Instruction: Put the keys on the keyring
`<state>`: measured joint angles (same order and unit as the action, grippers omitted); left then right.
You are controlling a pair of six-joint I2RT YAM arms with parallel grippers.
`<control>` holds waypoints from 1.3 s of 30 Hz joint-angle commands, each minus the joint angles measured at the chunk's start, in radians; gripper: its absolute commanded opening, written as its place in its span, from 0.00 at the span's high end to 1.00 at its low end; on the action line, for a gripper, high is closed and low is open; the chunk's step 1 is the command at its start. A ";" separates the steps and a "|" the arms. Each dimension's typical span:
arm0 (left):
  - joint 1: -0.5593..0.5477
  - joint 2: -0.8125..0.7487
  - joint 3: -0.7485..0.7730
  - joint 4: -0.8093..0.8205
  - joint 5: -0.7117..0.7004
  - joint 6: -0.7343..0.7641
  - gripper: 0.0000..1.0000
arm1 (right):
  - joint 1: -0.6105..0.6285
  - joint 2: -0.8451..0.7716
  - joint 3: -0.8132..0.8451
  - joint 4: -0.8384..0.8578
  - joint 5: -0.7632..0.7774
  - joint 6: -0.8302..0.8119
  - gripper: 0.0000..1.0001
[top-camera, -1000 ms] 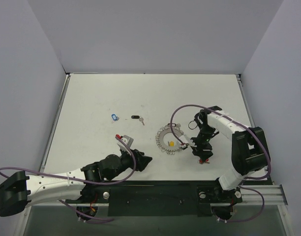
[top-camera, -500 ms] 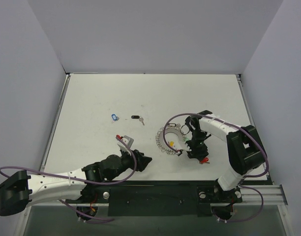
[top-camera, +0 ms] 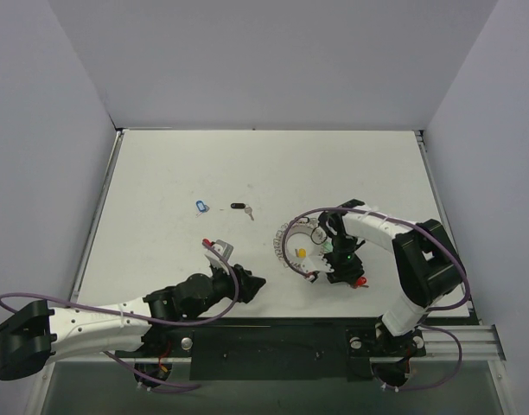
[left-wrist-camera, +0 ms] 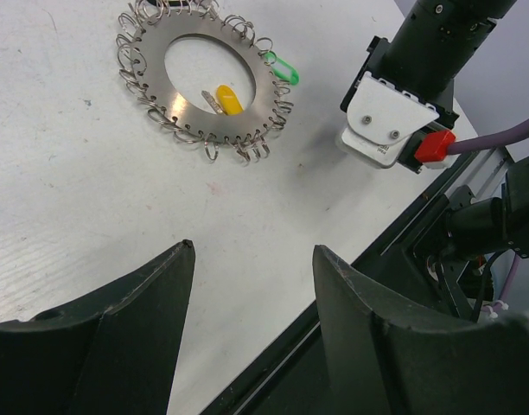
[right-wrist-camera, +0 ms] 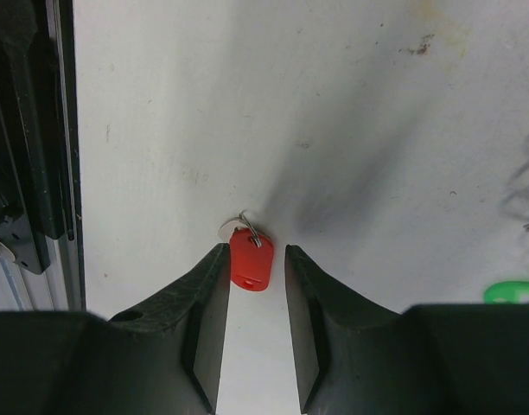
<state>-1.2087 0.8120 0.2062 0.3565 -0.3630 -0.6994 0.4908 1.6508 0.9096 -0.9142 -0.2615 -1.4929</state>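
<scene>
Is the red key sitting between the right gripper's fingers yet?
Yes: in the right wrist view the red key lies on the table between the two fingertips of the right gripper.

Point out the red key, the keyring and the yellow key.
red key (right-wrist-camera: 250, 262), right wrist view, on its red plastic head.
keyring (left-wrist-camera: 149, 65), left wrist view, on its flat metal band.
yellow key (left-wrist-camera: 228, 99), left wrist view, on its yellow head.
</scene>
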 commanded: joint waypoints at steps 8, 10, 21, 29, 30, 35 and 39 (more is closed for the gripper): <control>0.006 -0.016 0.002 0.044 -0.010 -0.014 0.34 | 0.057 0.017 -0.020 -0.037 0.042 0.046 0.73; 0.005 -0.020 0.002 0.039 -0.011 -0.015 0.34 | 0.060 0.017 -0.020 -0.034 0.044 0.046 0.73; 0.003 -0.048 -0.002 0.018 -0.016 -0.020 0.34 | 0.092 0.032 -0.011 -0.031 0.061 0.074 0.76; 0.005 -0.059 -0.004 0.007 -0.020 -0.025 0.34 | 0.114 0.040 -0.006 -0.038 0.079 0.091 0.78; 0.005 -0.060 -0.004 0.007 -0.019 -0.025 0.34 | 0.117 0.043 -0.005 -0.040 0.079 0.095 0.79; 0.005 -0.070 -0.007 0.002 -0.022 -0.031 0.34 | 0.121 0.049 0.002 -0.045 0.087 0.102 0.80; 0.005 -0.079 -0.010 0.002 -0.027 -0.034 0.34 | 0.123 0.055 0.008 -0.051 0.088 0.103 0.82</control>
<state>-1.2087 0.7521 0.2020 0.3458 -0.3710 -0.7231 0.6041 1.6981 0.8993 -0.8967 -0.1970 -1.3952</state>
